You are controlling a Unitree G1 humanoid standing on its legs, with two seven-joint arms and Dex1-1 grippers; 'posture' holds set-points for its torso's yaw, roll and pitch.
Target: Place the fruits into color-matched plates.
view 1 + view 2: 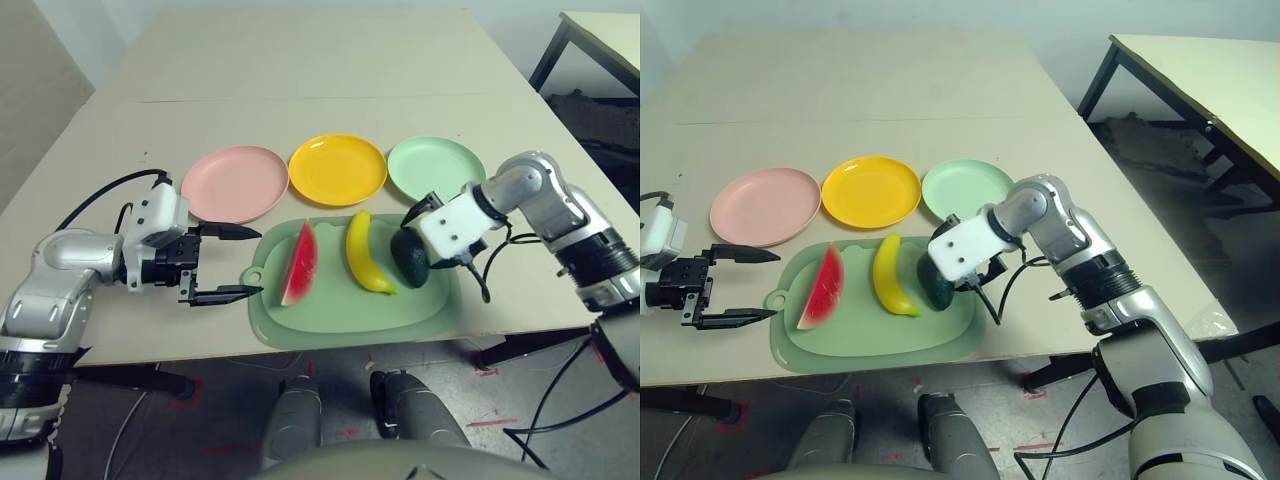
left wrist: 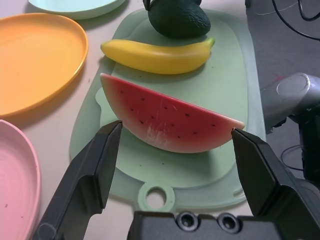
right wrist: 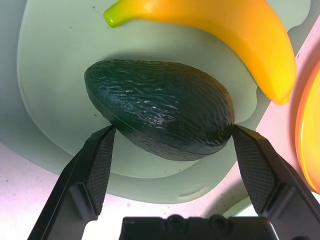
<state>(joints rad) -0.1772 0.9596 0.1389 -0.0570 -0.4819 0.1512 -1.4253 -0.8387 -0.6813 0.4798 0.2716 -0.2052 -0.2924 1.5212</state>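
Observation:
A red watermelon wedge, a yellow banana and a dark green avocado lie side by side on a pale green mat. Behind the mat stand a pink plate, an orange-yellow plate and a mint green plate, all empty. My left gripper is open at the mat's left edge, pointing at the watermelon and short of it. My right gripper is open over the avocado, one finger at each end of it; the avocado rests on the mat.
The mat has a loop tab at its left side, between my left fingertips. The table's front edge runs just below the mat. Another table stands off to the right.

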